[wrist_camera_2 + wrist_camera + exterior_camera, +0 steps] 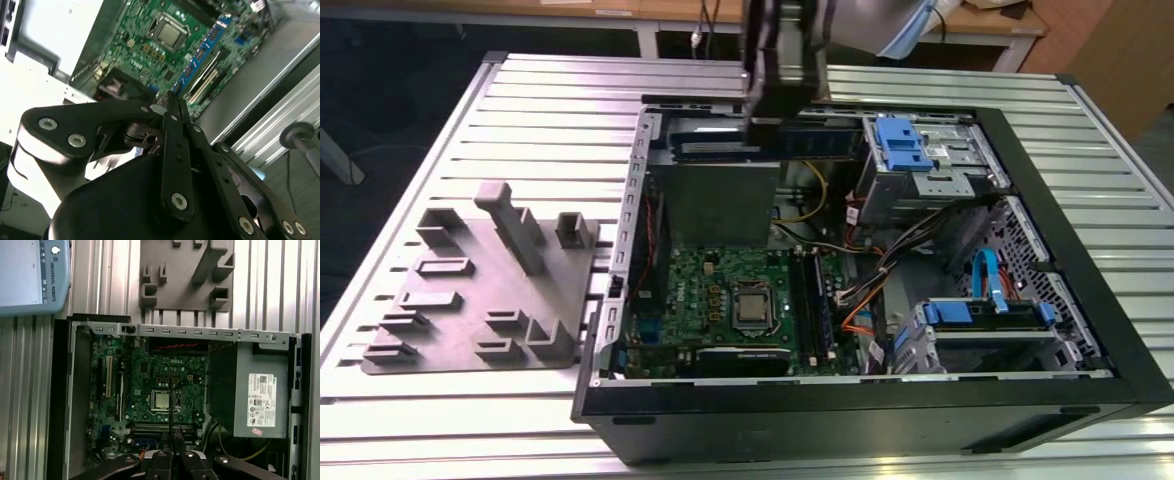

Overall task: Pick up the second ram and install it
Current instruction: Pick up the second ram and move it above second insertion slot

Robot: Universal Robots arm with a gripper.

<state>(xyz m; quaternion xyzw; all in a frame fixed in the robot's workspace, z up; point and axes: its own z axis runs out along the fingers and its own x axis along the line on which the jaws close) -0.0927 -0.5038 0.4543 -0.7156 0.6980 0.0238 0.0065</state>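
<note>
Slatted table (547, 110) carries an open black case (1067, 300), centre to the exterior view's right. A grey tray (467, 300) lies just beside it on the exterior view's left.

Inside the case:
- Grey supply (714, 205) sits upper centre, with the green board (720, 290) below it.
- Cables (881, 270) crowd the board's right.
- A blue-latched cage (907, 145) stands upper right.

Gripper (774, 118) hangs at upper centre above the supply, fingers pinched on the ram (814, 143). The ram is held level, its end near the cage.
</note>
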